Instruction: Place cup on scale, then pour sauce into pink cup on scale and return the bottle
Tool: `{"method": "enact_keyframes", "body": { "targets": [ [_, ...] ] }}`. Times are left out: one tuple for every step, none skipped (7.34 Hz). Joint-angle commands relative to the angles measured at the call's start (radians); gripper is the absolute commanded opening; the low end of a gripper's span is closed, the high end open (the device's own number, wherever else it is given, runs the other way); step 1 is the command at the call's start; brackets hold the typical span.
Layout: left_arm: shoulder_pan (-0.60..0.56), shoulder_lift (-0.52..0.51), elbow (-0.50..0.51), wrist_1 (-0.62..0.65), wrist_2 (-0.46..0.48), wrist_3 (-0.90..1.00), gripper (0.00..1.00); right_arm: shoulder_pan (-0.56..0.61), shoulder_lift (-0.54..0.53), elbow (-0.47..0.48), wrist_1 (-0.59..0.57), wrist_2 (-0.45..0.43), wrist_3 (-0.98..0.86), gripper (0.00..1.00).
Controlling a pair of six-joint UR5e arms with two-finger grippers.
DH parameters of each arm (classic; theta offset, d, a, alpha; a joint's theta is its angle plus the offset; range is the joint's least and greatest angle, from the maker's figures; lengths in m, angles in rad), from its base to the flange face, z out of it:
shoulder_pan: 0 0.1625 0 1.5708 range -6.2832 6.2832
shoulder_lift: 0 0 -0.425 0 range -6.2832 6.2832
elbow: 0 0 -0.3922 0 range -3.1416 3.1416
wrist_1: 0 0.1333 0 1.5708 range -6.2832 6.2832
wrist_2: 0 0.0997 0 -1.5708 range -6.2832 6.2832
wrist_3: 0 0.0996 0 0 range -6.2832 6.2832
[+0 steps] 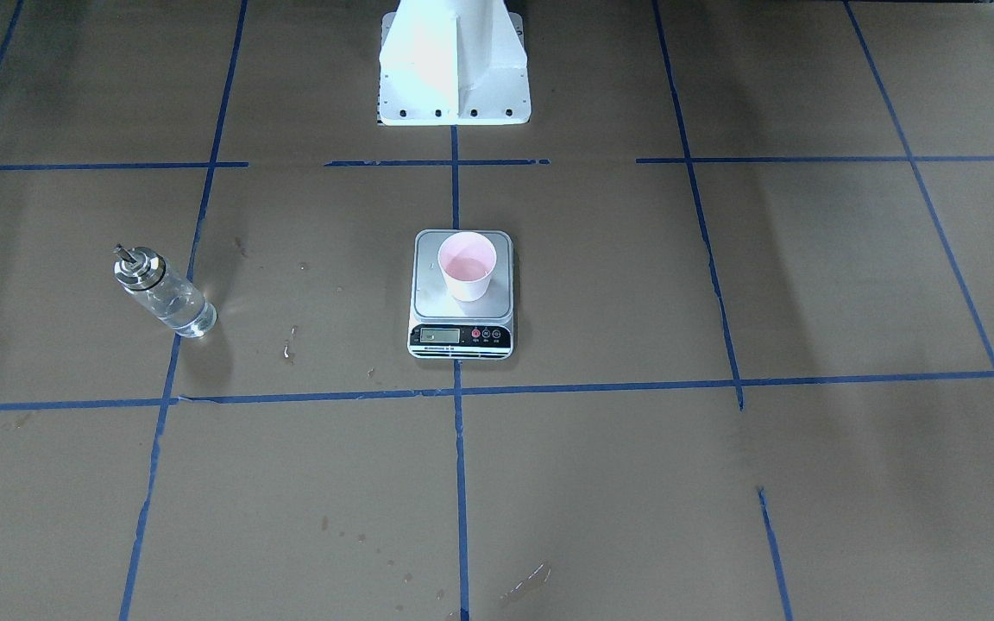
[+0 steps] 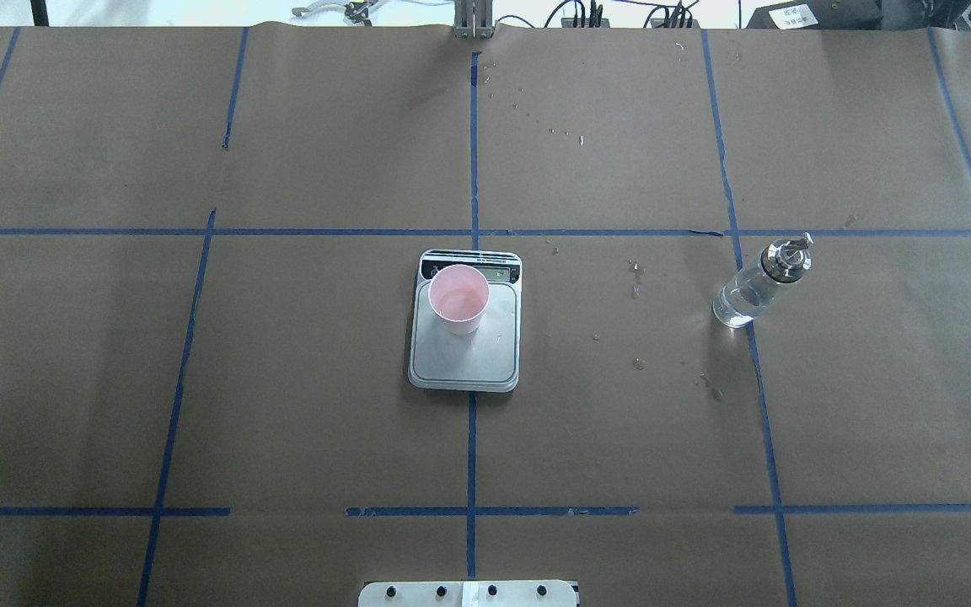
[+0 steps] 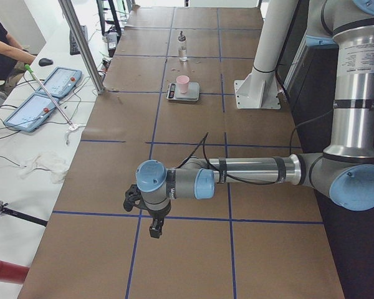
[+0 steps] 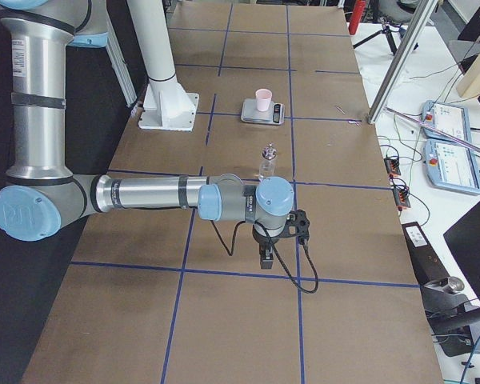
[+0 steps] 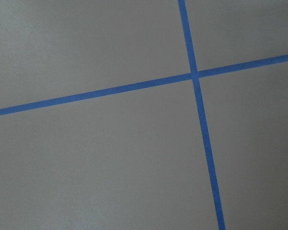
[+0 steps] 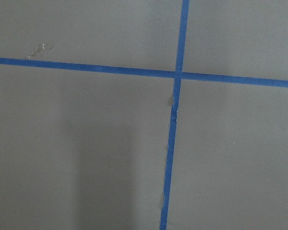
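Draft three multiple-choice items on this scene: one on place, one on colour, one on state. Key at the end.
1. Where is the cup?
A. upright on the scale
B. upright beside the scale
C. off the scale, on its side

2. What colour are the tape lines on the table?
A. red
B. yellow
C. blue

3. How is the bottle?
A. lying on its side
B. upright on the table, capped, nothing holding it
C. tipped over the cup

Key:
1 A: the cup stands on the silver platform, toward the display end.
2 C: the grid lines are blue in every view.
3 B: the side views show it standing alone, with the metal cap and spout on top.
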State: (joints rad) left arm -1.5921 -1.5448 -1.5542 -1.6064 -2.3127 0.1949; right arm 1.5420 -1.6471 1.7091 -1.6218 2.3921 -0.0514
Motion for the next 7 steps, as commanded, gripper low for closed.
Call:
{"method": "enact_keyframes", "body": {
  "targets": [
    [0.001, 0.000, 0.003, 0.000, -0.001, 0.001, 1.00, 0.000, 0.001, -0.031, 0.003, -0.002, -0.008, 1.00],
    [0.001, 0.000, 0.003, 0.000, -0.001, 0.001, 1.00, 0.000, 0.004, -0.034, 0.003, -0.004, -0.004, 1.00],
    [0.000, 0.000, 0.003, 0.000, -0.001, 0.001, 1.00, 0.000, 0.004, -0.036, 0.003, -0.004, -0.004, 1.00],
    [0.001, 0.000, 0.002, 0.000, -0.001, 0.001, 1.00, 0.000, 0.004, -0.042, 0.003, -0.005, -0.004, 1.00],
    [0.000, 0.000, 0.003, 0.000, -0.001, 0.001, 1.00, 0.000, 0.003, -0.051, 0.003, -0.004, -0.004, 1.00],
    [0.000, 0.000, 0.002, -0.001, -0.001, 0.001, 1.00, 0.000, 0.003, -0.052, 0.003, -0.004, -0.004, 1.00],
    [0.001, -0.001, 0.002, -0.001, -0.001, 0.001, 1.00, 0.000, 0.004, -0.054, 0.003, -0.004, -0.002, 1.00]
  ]
}}
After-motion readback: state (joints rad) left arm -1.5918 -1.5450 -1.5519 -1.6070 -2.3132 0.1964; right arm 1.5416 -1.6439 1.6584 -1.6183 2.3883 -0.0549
